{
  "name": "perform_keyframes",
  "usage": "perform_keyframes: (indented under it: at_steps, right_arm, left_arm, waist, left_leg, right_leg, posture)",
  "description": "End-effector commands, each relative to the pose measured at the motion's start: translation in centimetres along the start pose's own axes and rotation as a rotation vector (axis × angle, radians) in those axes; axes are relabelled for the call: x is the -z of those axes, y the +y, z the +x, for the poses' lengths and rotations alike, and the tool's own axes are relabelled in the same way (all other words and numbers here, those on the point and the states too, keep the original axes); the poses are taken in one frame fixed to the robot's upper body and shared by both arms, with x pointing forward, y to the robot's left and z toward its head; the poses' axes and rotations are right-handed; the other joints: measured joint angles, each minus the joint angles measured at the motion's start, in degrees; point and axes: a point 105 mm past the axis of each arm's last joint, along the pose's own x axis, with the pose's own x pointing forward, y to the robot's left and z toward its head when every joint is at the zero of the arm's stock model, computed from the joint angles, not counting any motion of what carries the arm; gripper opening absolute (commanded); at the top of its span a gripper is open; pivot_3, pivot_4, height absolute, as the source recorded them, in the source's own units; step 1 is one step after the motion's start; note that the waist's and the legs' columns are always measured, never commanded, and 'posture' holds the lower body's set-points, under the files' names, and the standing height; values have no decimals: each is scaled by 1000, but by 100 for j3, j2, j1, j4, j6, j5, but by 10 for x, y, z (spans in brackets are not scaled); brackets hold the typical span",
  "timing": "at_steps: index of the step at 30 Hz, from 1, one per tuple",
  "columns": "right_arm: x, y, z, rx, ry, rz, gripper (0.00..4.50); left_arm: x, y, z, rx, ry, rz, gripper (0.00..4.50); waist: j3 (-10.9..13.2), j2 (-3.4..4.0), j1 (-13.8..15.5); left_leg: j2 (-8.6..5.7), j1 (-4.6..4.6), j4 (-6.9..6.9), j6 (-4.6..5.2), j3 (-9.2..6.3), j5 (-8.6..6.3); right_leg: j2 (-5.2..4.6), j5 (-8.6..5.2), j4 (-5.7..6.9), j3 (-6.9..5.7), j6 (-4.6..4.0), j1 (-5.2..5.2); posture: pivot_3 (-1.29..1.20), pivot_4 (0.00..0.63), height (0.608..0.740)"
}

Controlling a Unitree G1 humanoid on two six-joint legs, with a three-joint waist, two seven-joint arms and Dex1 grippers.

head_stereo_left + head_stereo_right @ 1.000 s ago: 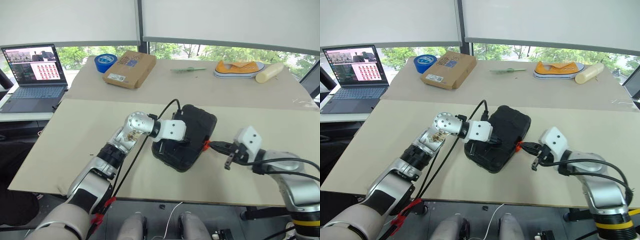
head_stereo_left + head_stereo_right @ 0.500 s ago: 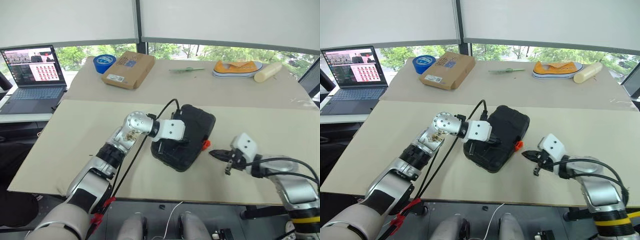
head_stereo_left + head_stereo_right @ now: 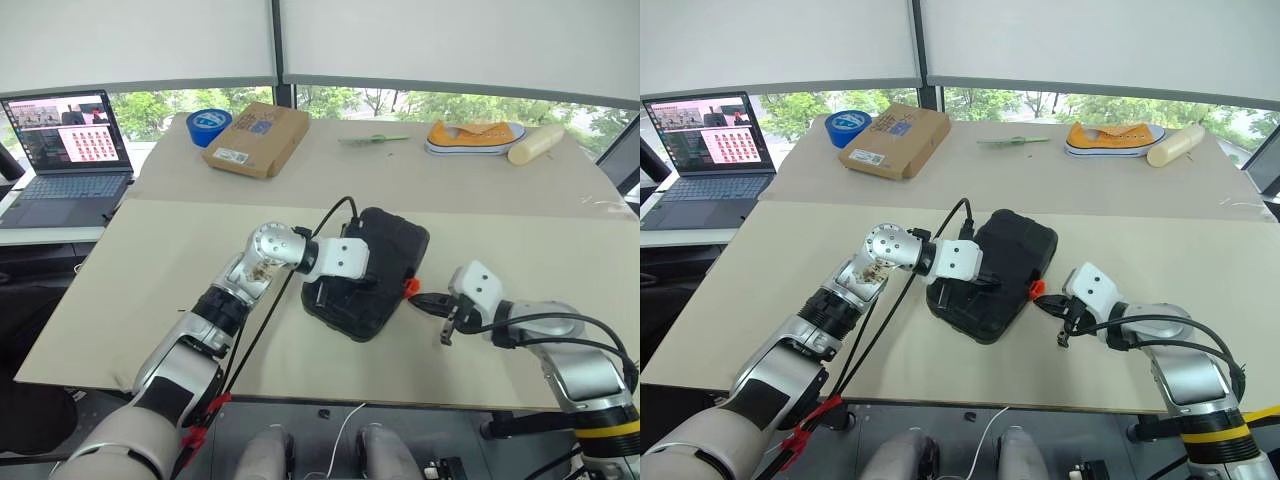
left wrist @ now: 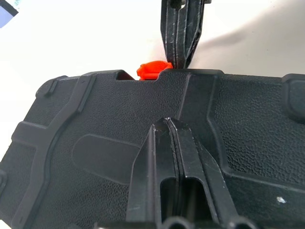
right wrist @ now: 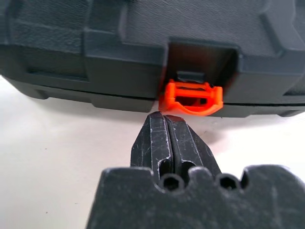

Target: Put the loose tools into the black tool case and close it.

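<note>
Since 1 s ago right gripper (image 3: 428,300) dropped lower, tips back beside orange latch (image 3: 410,287) after pulling off. L to R: laptop (image 3: 62,160) far left edge; blue tape roll (image 3: 209,125) and cardboard box (image 3: 259,137) upper left. Left gripper (image 4: 167,125) fingers pressed together, holding nothing, resting on lid of black tool case (image 3: 390,250), centre frame, lid down. Right gripper fingers together, empty, tips just below latch. Shoe (image 3: 476,136) upper right.
</note>
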Motion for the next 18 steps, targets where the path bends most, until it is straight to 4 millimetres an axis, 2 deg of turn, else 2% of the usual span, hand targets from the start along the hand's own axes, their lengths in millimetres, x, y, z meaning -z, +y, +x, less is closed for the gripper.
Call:
perform_keyframes:
  at_steps: [1, 10, 12, 18]
  right_arm:
    - [-20, -15, -6, 63, -66, -48, 0]
    - [-35, -18, 6, 77, -107, -83, 0]
    - [-30, -21, 3, 83, -73, -115, 0]
    - [-1, -21, -12, 52, 46, -67, 0]
  left_arm:
    - [26, -20, 6, 57, 85, -62, 55]
    - [25, -19, 8, 55, 77, -62, 55]
    - [25, -19, 7, 53, 79, -62, 55]
    - [27, -18, 6, 47, 83, -64, 55]
  waist:
    - [0, 0, 2]
    - [0, 0, -9]
    - [0, 0, -19]
    - [0, -1, 8]
  left_leg:
    - [0, 0, 0, 0, 0, 0]
    - [1, 1, 0, 0, 0, 0]
    - [1, 0, 0, 0, 0, 0]
    - [0, -2, 0, 0, 0, 0]
  right_leg:
    - [0, 0, 0, 0, 0, 0]
    - [2, 0, 0, 0, -1, 0]
    - [3, 0, 0, 0, -1, 0]
    - [-1, 0, -1, -1, 0, -1]
  posture:
    - [0, 150, 735]
    - [0, 150, 735]
    - [0, 150, 735]
    - [0, 150, 735]
